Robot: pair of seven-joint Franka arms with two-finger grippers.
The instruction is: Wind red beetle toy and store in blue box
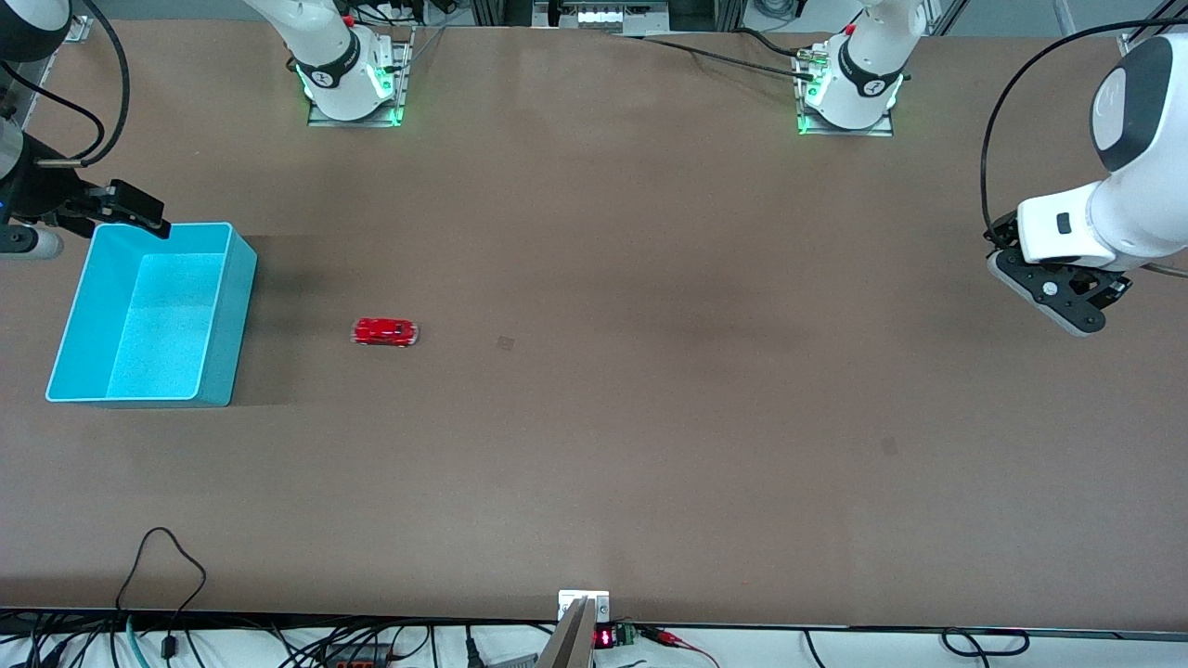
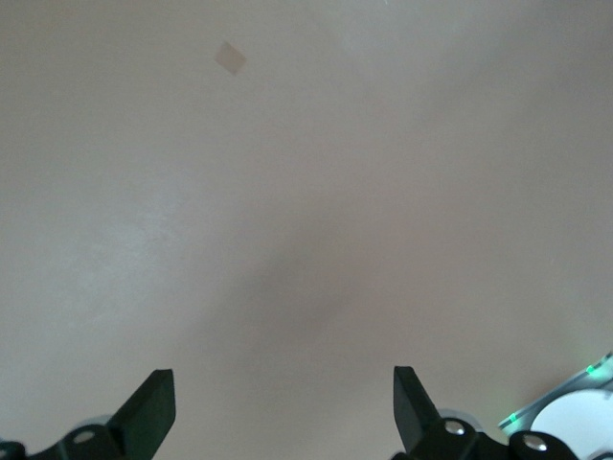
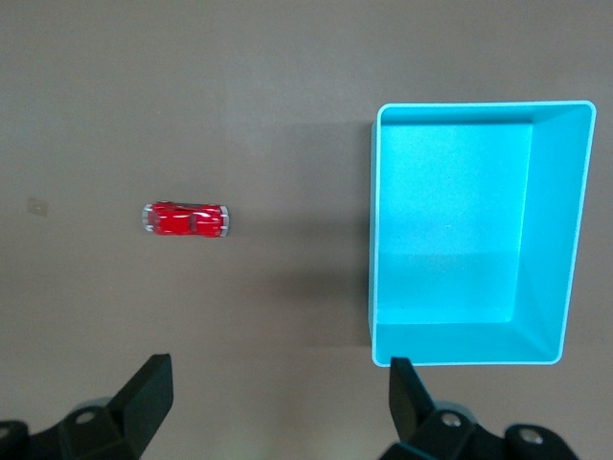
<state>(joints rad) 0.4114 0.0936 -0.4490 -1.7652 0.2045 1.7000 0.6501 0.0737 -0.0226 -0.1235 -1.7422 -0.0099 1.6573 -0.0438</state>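
Observation:
The red beetle toy (image 1: 385, 332) sits on the brown table, a short way from the blue box (image 1: 232, 315) toward the left arm's end. The box is open-topped and empty. Both show in the right wrist view, the toy (image 3: 187, 219) and the box (image 3: 551, 230). My right gripper (image 1: 130, 211) hangs up in the air over the box's corner farthest from the front camera, open and empty (image 3: 278, 369). My left gripper (image 1: 1067, 301) moves over bare table at the left arm's end, open and empty (image 2: 283, 383).
A small pale mark (image 1: 506, 342) lies on the table past the toy toward the left arm's end; it also shows in the right wrist view. The two arm bases (image 1: 348, 79) (image 1: 849, 88) stand along the table edge farthest from the front camera. Cables (image 1: 162, 575) run along the nearest edge.

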